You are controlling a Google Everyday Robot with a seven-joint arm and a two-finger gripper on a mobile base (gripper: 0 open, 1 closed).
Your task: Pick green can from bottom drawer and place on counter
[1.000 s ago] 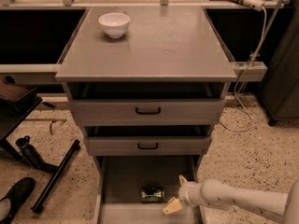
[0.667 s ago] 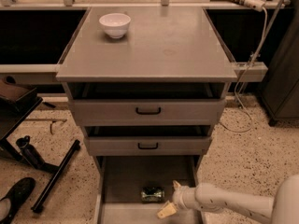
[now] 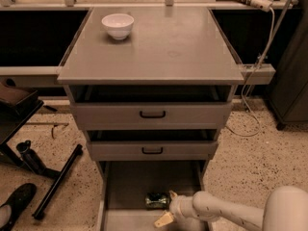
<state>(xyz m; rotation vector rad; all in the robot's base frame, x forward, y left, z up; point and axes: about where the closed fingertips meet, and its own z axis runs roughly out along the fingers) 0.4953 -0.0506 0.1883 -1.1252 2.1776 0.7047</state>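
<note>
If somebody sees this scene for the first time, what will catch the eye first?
Probably the pale arm at the lower right, its gripper open just to the right of the green can, which lies in the pulled-out bottom drawer. After that, the white bowl standing near the far left corner of the counter.

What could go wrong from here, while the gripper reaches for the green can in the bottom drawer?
The green can seems to lie on its side in the bottom drawer. A nudge from the open gripper, just to its right, might roll it away. The middle drawer stands partly open above, so lifting the can straight up could strike its front.
</note>
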